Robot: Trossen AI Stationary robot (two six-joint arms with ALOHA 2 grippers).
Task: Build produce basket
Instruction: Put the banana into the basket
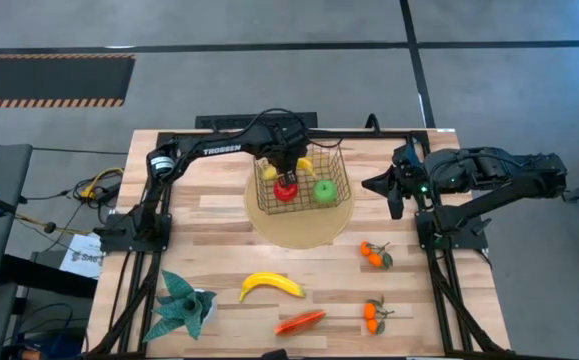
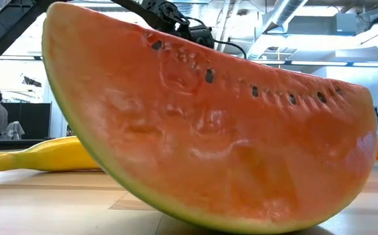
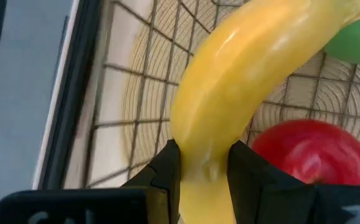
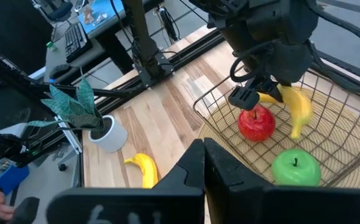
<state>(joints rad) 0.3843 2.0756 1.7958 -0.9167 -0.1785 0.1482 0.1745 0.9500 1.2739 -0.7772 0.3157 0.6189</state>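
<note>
Left of the basket (image 1: 302, 182), toward the table's near corner: a teal spiky-leaved plant (image 1: 182, 305) in a white pot. Nearer the basket than the plant, a loose yellow banana (image 1: 270, 286) flat on the wood, with a red-orange watermelon slice (image 1: 300, 321) just beyond it toward the near edge.

Basket itself resting on a round tan mat (image 1: 299, 225) at the table's far middle. Directly over the basket's left side, the left gripper (image 3: 204, 168), fingers (image 3: 167, 168) pinched narrowly on a second banana (image 3: 242, 81), which hangs inside the wire walls. Below it in the basket, a red apple (image 1: 286, 189); beside that, a green apple (image 1: 324, 191).

Right of the basket, two tangerine clusters (image 1: 374, 254) well apart from it on the bare wood. Also right of the basket, past its far corner, the right gripper (image 4: 203, 163), fingers pressed together on nothing, waiting above the table edge.
</note>
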